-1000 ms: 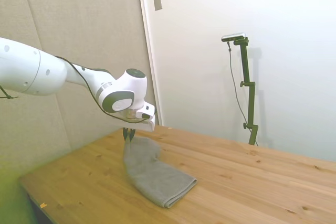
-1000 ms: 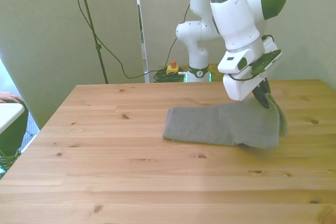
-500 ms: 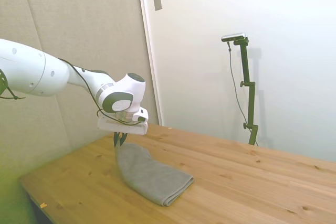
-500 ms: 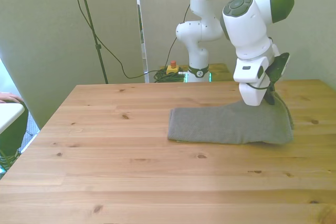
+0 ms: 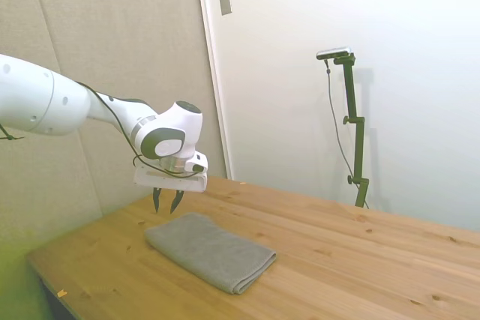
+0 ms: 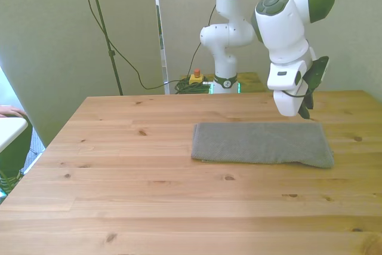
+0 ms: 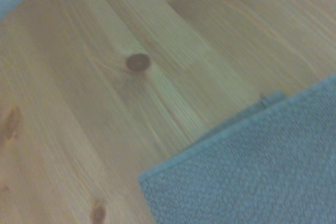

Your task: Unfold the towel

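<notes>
Hovering pincer (image 5: 166,205), spread, over towel (image 5: 211,249)

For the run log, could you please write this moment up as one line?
gripper: open, empty, above towel's end | towel: flat on table, released | view: front and side agree

The wrist view is showing a blurred towel (image 7: 262,171) corner, its far side running off frame. The robot's hand is partly hiding the fingers in the front view.
</notes>
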You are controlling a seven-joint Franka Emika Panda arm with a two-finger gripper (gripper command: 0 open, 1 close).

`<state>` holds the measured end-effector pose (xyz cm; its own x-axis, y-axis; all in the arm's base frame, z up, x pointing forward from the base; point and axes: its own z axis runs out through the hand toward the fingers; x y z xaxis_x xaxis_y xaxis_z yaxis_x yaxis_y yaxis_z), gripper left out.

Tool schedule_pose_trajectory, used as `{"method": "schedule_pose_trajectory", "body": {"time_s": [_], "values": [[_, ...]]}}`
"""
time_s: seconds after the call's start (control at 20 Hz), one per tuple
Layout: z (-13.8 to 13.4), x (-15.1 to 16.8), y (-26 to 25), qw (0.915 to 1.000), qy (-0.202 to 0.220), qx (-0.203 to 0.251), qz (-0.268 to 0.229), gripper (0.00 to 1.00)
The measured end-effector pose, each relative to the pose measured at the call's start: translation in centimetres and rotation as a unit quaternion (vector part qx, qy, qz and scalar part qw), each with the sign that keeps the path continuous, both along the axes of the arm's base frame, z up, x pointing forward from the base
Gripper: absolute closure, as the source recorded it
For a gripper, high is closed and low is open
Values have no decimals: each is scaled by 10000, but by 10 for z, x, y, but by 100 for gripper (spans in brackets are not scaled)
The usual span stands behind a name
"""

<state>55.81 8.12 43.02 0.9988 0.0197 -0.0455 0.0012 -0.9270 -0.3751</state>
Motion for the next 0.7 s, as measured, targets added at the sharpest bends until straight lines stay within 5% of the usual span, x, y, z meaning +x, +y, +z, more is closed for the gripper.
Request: {"method": "schedule_pose_trajectory", "body": {"time_s": [0.35,0.7], "values": [[-12,-46,13,9861,-163,-960,-1348,0],[11,-160,23,9457,-363,-1648,-2777,0]]}}
